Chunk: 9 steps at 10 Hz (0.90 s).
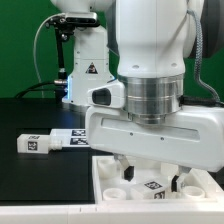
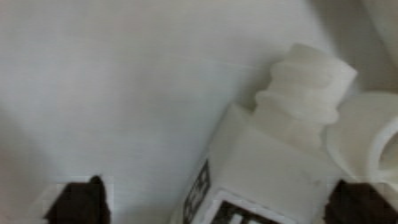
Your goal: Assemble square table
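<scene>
On the exterior view's left, tagged white legs lie on the black table (image 1: 30, 115). The gripper (image 1: 150, 172) hangs low over the square top (image 1: 105, 170). In the wrist view its fingertips (image 2: 80, 200) stand wide apart, clamped on nothing. A tagged leg (image 2: 267, 150) lies flat between them on the top, its threaded end beside a round socket (image 2: 377, 140).

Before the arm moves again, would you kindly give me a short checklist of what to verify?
1. The gripper is open: ok.
2. The leg sits between the fingertips: ok.
3. The leg is centred between them: not ok, it is nearer one fingertip.
4. The threaded end is outside the corner socket: ok.
5. The fingertips touch the leg: not ok for the one on the wrist view's left, which is clear of it; cannot tell for the one on the right.
</scene>
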Available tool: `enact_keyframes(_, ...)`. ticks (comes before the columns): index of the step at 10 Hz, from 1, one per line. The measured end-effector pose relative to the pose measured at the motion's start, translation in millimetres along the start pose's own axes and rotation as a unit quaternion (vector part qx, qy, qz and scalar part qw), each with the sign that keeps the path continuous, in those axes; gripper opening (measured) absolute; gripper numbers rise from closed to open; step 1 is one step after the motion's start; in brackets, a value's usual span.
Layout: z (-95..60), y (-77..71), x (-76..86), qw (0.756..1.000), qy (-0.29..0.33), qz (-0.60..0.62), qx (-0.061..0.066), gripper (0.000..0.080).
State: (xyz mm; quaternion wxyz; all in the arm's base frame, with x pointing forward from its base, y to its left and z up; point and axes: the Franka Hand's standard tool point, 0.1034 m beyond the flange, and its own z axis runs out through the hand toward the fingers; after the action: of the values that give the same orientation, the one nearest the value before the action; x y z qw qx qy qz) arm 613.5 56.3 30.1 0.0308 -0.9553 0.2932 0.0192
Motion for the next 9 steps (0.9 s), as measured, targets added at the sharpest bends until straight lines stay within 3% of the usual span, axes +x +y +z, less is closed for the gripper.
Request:
enact_keyframes(1, 0.0, 0.0, 0.0, 1.0, 0.0, 0.0, 0.0, 0.0516)
enact_keyframes(2, 0.0, 0.0, 0.0, 1.0, 0.0, 0.0, 0.0, 0.0365)
enact_keyframes(3, -0.1, 0.0, 0.0, 1.0, 0.0, 0.0, 0.0, 0.0277)
enact_keyframes(6, -1.2, 0.0, 0.1, 1.0, 0.0, -0.002, 0.0, 0.0278)
enact_keyframes(7, -8.8, 1.4, 0.0, 1.0, 0.002, -0.01, 0.002, 0.0278)
enact_keyframes(9, -41.6, 9.4, -2.4, 0.999, -0.004, -0.031, 0.006, 0.0278)
